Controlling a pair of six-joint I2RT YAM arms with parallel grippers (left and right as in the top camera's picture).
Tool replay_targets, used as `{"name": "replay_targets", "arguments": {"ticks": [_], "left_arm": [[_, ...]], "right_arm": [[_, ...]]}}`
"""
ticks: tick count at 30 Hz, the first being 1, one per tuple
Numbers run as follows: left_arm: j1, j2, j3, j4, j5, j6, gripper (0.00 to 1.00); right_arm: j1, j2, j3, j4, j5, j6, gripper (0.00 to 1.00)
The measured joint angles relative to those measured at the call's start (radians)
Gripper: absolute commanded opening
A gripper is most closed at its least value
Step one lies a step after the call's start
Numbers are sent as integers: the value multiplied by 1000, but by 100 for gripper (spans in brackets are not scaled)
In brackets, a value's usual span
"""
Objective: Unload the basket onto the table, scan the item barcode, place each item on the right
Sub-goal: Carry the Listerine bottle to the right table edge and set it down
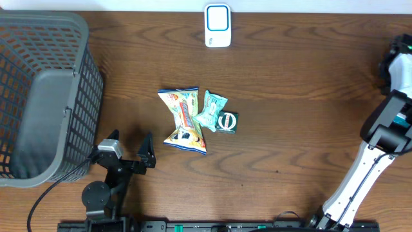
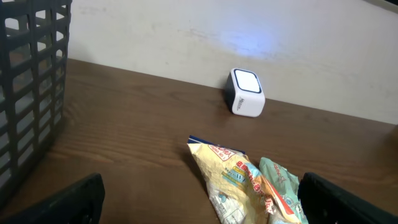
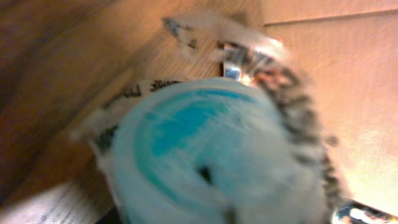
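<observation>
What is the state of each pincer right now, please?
Left pincer: open and empty, jaws wide apart.
Right pincer: partly open and opening; a blurred white-and-blue item fills its wrist view.

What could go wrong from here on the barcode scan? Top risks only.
1. The yellow snack bag, teal packet and dark green packet lie touching in one pile. A grab by the open left gripper may drag a neighbour.
2. The right wrist view is blurred and filled by a white-and-blue object. Any grip or barcode facing is unverifiable.
3. The scanner stands at the table's far edge, a long carry from the pile.
</observation>
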Motion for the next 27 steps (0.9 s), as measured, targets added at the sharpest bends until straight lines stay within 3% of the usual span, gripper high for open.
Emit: {"name": "replay_targets", "arguments": {"ticks": [4, 18, 23, 27], "left_arm": [[0, 0, 0, 0, 0, 0, 98], [0, 0, 0, 0, 0, 0, 98], [0, 0, 0, 0, 0, 0, 98], [0, 0, 0, 0, 0, 0, 98]], "right_arm": [[-23, -5, 1, -25, -147, 38, 99], [36, -309, 16, -66, -819, 186, 99], [169, -441, 46, -113, -1114, 234, 99], [320, -456, 50, -192, -1209, 249, 99]]}}
